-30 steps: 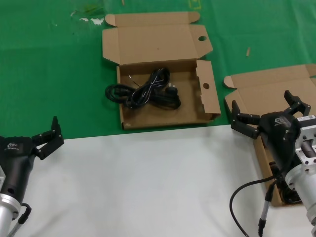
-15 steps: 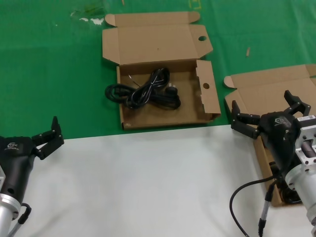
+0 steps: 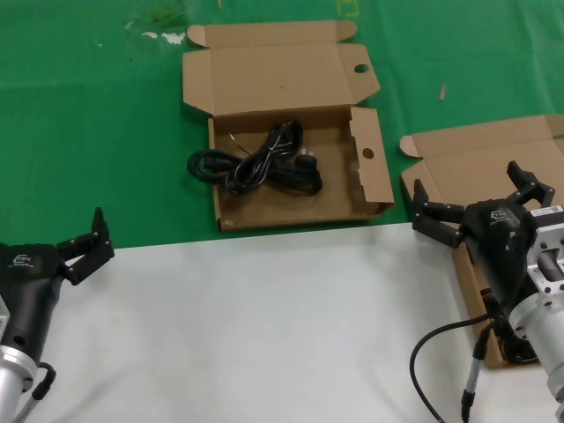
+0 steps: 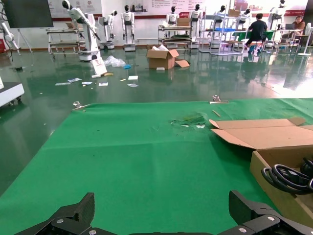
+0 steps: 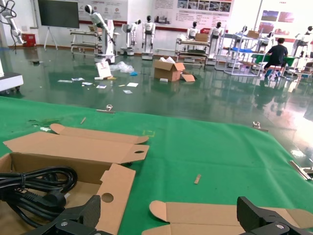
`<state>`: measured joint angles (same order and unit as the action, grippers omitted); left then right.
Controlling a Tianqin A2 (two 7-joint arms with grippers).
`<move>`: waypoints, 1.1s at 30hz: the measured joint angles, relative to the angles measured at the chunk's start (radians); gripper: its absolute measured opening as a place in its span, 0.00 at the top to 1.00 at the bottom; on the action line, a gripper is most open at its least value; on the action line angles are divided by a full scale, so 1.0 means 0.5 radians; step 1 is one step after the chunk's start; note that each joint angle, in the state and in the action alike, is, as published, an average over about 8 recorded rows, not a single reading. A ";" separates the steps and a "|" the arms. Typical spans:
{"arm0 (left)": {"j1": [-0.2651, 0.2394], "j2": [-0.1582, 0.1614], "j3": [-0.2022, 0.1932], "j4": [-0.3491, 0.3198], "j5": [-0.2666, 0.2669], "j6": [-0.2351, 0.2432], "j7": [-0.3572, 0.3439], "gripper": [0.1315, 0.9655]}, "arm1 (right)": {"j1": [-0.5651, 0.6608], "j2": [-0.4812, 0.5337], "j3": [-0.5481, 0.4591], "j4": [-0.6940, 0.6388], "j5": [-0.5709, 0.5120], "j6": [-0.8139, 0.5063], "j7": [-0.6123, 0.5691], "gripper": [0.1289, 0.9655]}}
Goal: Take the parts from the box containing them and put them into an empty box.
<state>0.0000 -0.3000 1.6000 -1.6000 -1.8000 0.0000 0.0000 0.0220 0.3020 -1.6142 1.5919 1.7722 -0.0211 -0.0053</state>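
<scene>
Nearest, the left tool (image 3: 86, 244) is held wide and holding nothing over the white table (image 3: 264, 326), and the right tool (image 3: 480, 203) is spread wide above the plain-lidded box (image 3: 480, 163), whose contents are mostly hidden. Farther off, one coiled power cord (image 3: 260, 163) is seen in the holed box (image 3: 366, 189), part draped over its edge, so one transfer looks done. Beyond the green mat (image 4: 137, 152), a hall with parked robots (image 5: 149, 32) is seen.

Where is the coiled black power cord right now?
In the head view, the power cord lies in the holed-flap box, centre-left on the green mat, one loop overhanging its left edge.
</scene>
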 joint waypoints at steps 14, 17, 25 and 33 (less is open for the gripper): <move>0.000 0.000 0.000 0.000 0.000 0.000 0.000 0.00 | 0.000 0.000 0.000 0.000 0.000 0.000 0.000 0.00; 0.000 0.000 0.000 0.000 0.000 0.000 0.000 0.00 | 0.000 0.000 0.000 0.000 0.000 0.000 0.000 0.00; 0.000 0.000 0.000 0.000 0.000 0.000 0.000 0.00 | 0.000 0.000 0.000 0.000 0.000 0.000 0.000 0.00; 0.000 0.000 0.000 0.000 0.000 0.000 0.000 0.00 | 0.000 0.000 0.000 0.000 0.000 0.000 0.000 0.00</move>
<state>0.0000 -0.3000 1.6000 -1.6000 -1.8000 0.0000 0.0000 0.0220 0.3020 -1.6142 1.5919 1.7722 -0.0211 -0.0053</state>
